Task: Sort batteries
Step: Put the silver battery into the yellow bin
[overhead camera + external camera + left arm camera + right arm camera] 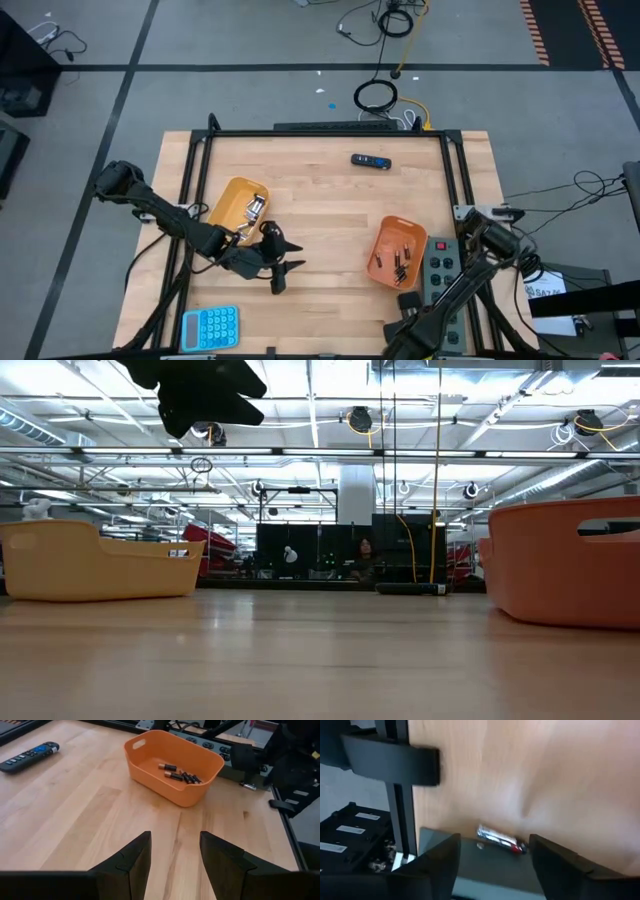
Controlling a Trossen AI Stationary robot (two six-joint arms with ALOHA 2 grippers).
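Observation:
A yellow tray (236, 205) holds silvery batteries (256, 207). An orange tray (394, 250) holds several darker batteries (181, 775). My left gripper (175, 855) is open and holds nothing. It hovers raised over bare wood between the two trays (276, 262) and shows high in the low view (200, 395). My right gripper (495, 865) is open near the table's near right edge (410, 302). One silvery battery with a red end (500, 840) lies on the wood between its fingers, beside a grey plate (485, 875). I see no finger touching that battery.
A black-and-blue remote (370, 161) lies near the far edge. A blue calculator (210, 327) sits at the near left corner and a grey power strip (440, 265) is right of the orange tray. A black frame rail (402, 795) borders the table. Bare wood lies between the trays.

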